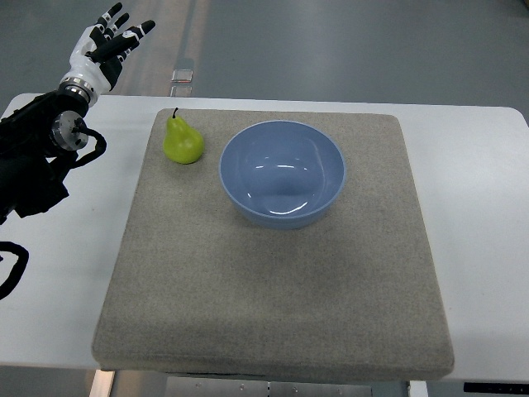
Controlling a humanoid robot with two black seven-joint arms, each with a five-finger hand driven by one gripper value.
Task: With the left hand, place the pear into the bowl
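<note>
The pear [183, 142] stands upright on the grey mat [273, 273], just left of the empty blue bowl [282, 172]. The mat lies on the white desk [479, 207]. The left hand [106, 45] hovers past the desk's far-left corner, fingers spread, holding nothing.

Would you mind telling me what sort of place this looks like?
Probably a robotics lab or test area: a white table with a grey mat, staged pear and blue bowl, over bare grey flooring.

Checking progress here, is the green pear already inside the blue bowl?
No, the green pear stands upright on the grey mat, left of the empty blue bowl.
</note>
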